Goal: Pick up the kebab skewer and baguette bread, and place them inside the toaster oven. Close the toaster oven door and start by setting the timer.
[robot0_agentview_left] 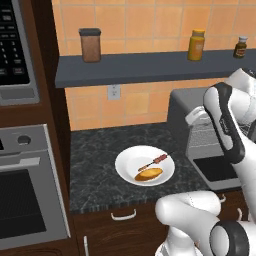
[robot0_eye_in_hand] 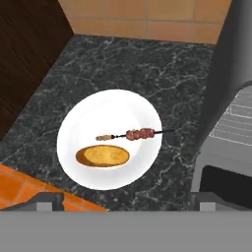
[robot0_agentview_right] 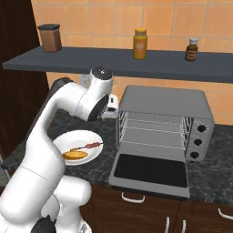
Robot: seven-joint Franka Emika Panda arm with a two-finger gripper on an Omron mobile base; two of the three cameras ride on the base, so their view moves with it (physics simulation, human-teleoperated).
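Kebab skewer: lying across the white plate, reddish chunks toward the toaster-oven end, thin stick tip reaching past the plate's rim; untouched, not yet picked up.
Baguette bread: lying flat on the same plate, just beside the skewer and apart from it; not yet picked up.
Plate position: on the dark marble counter, just beside the toaster oven, between it and the tall wood cabinet holding the built-in steel oven.
Toaster oven: standing on the counter under the grey shelf; wire rack inside bare, no food loaded.
Toaster oven door: folded down flat toward the counter edge, fully open, ready for loading.
Knobs: three on the right front panel; setting too small to read, timer judged not yet set.
Gripper: hanging high above the plate, looking down on it, jaws spread wide, holding nothing.
Done so far: door open only.
Left to do: by the look of it everything else, namely grasping the skewer, loading it, grasping the bread, loading it, shutting the door, turning the timer.
Likely step in hand: lining up over the plate for a first pick.
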